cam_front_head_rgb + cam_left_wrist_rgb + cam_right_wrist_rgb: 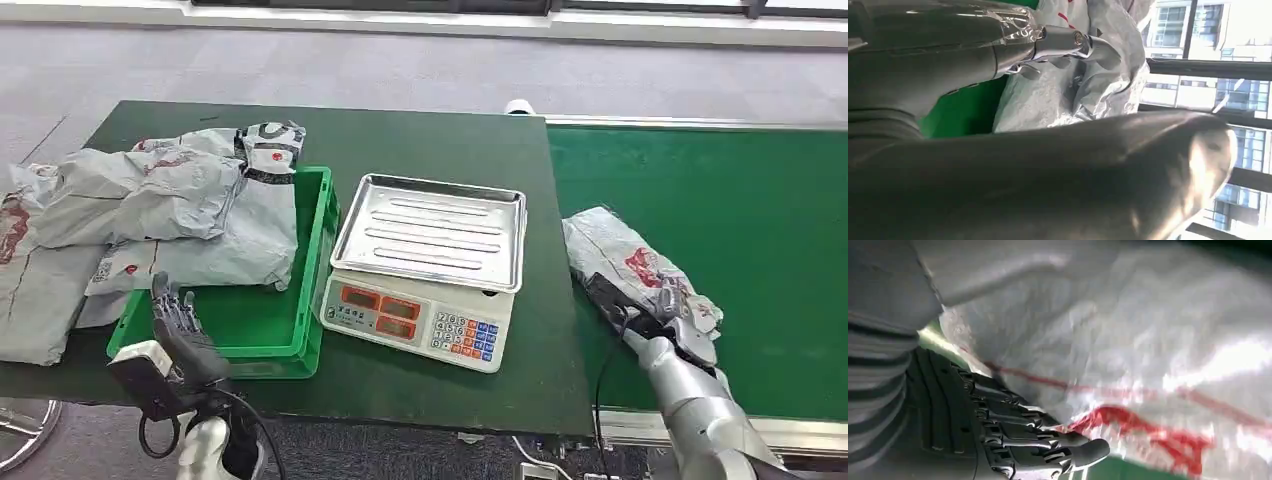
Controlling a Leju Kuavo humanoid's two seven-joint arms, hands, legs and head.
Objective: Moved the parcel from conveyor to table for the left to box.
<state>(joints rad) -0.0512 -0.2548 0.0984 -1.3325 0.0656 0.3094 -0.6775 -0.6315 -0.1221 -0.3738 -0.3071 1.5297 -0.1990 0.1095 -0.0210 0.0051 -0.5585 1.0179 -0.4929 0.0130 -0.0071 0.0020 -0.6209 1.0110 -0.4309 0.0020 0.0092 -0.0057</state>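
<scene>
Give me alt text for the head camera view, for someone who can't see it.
The robot's right hand grips a crumpled grey plastic parcel on the green conveyor belt. On the dark table sit a steel-trayed weighing scale and a green crate holding grey parcels; the left hand hovers open nearby.

My left hand: at seven o'clock, raised, fingers upright and apart, holding nothing; silver forearm below it. My right hand: at four o'clock, arm reaching forward, dark fingers curled under and gripping the parcel.
</scene>
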